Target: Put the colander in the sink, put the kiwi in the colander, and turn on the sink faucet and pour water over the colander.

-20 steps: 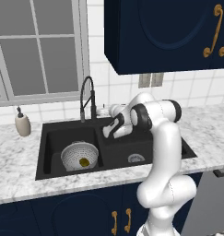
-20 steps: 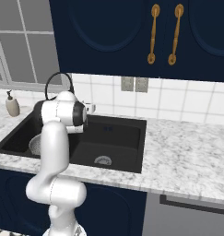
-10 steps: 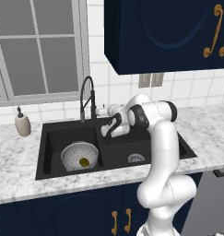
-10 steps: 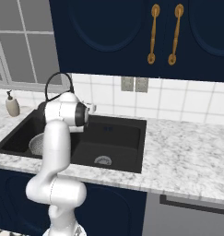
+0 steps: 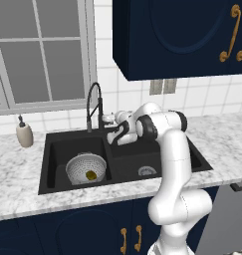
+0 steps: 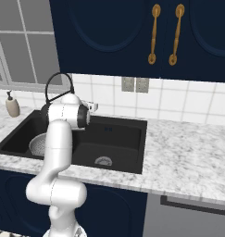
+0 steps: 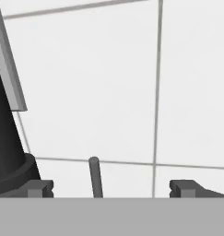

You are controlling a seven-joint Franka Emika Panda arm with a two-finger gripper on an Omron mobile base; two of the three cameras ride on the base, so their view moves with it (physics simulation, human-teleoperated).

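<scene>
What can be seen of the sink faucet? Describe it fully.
The sink faucet is a tall, dark gooseneck tap with a spring-coiled neck, standing upright at the back edge of the black sink, about where the two basins meet. No stream of water shows from it. In the hand view its dark base rises at left and a thin grey lever stands between the fingertips of the open hand, which does not grip it.

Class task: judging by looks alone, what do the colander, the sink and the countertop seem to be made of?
Colander: pale grey-white, matte and perforated; enamelled metal or plastic, the look leaves it open.
Sink: uniformly matte black, probably composite or coated metal.
Countertop: white with grey veining, so marble or a marble-look stone, lightly polished.
</scene>
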